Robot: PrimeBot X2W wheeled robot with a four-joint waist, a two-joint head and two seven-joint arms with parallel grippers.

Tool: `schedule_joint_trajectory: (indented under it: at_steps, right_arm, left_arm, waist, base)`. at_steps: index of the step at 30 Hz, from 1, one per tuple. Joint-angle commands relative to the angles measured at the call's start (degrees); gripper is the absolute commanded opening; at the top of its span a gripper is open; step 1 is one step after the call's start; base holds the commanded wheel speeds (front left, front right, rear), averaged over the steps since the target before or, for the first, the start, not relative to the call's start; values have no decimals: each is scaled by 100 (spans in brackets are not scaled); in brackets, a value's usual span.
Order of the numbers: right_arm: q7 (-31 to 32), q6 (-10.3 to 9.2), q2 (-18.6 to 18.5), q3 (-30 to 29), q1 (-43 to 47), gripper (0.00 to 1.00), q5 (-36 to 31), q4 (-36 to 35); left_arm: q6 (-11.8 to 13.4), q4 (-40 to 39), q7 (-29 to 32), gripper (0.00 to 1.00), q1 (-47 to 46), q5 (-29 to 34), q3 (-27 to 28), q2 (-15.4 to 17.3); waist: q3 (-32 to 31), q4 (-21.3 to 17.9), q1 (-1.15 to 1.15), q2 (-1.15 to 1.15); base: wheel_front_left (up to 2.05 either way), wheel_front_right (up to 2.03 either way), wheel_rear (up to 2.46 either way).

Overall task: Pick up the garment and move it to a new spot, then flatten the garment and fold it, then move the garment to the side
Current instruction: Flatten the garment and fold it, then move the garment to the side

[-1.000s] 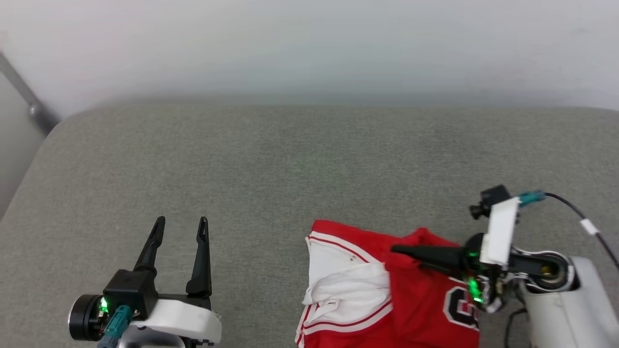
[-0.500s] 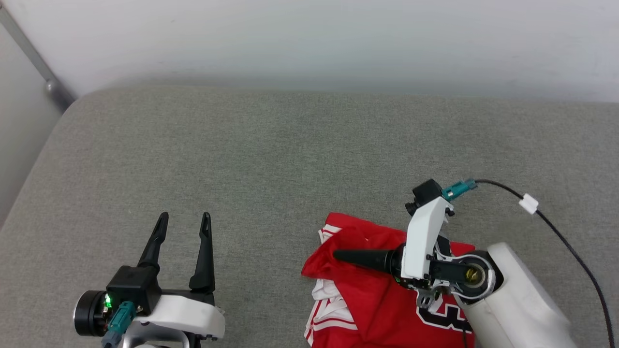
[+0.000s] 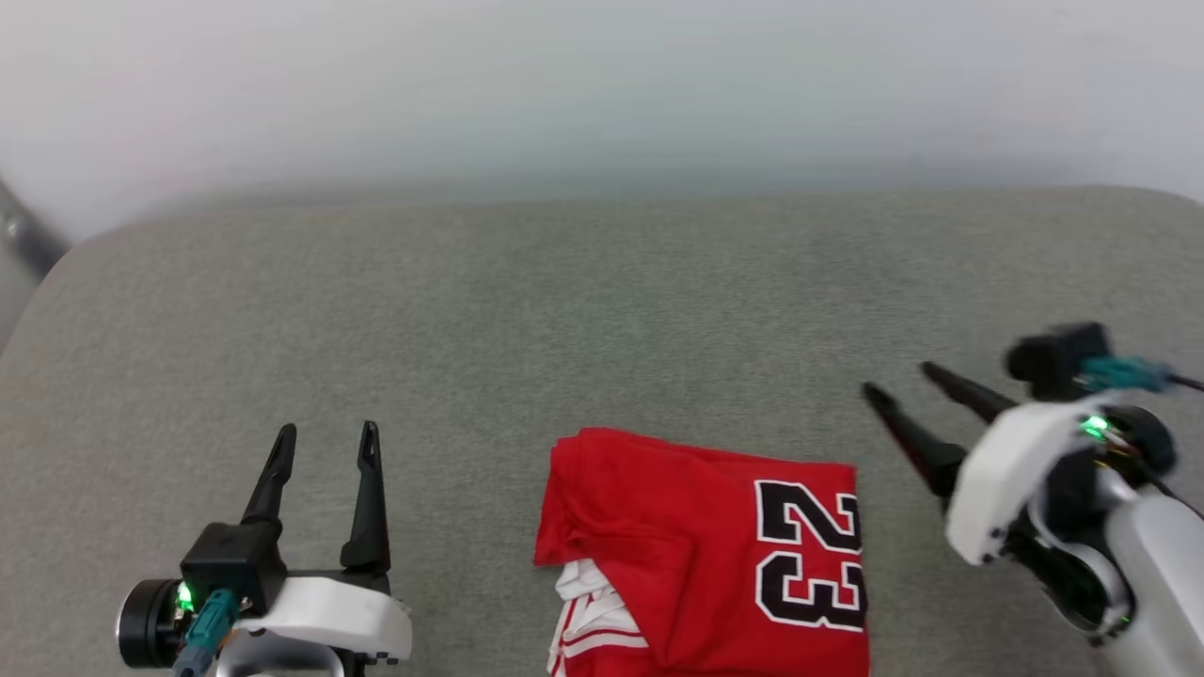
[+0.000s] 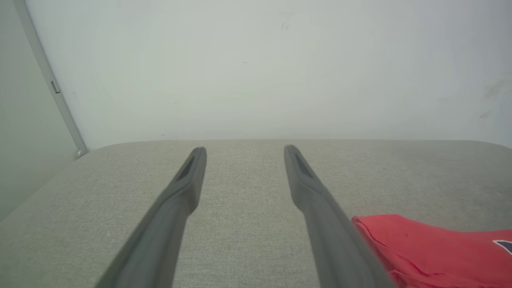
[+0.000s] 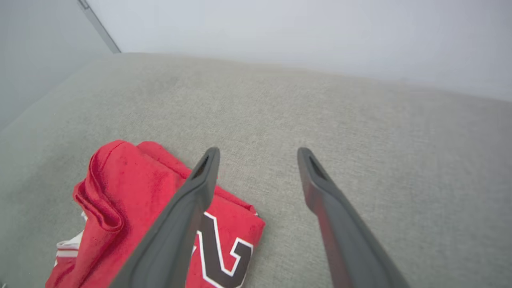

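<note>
The red shirt (image 3: 696, 536) sits folded at the near edge of the grey cushion (image 3: 564, 310), the 23 facing up. Both claws are spread wide and holding nothing: the left claw (image 3: 326, 430) is well off to the shirt's left, and the right claw (image 3: 896, 378) is near its right edge. It's light, floppy cloth, so I'd guess a one-layer pinch lets the fold slump open; better to grab through all layers at the thick folded edge.
</note>
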Motion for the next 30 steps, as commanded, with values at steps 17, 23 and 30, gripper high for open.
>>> schedule_joint_trajectory:
  at_steps: [17,23,30]
  right_arm:
    - [-2044,-2,702,-1639,1762,100,-1456,-1008]
    - [-1898,-2,954,-1785,2164,100,-1541,-1233]
    - [-1766,-2,1057,-1916,2293,100,-1649,-1368]
  left_arm:
    - [121,216,-88,100,755,-301,325,154]
    - [261,163,-95,100,1068,-351,384,156]
    - [271,55,-76,100,1019,-308,364,212]
  waist:
    - [-560,-562,0,0]
    - [-631,-488,0,0]
    - [-621,-407,0,0]
  base:
    - [0,0,0]
    - [0,0,0]
    - [0,0,0]
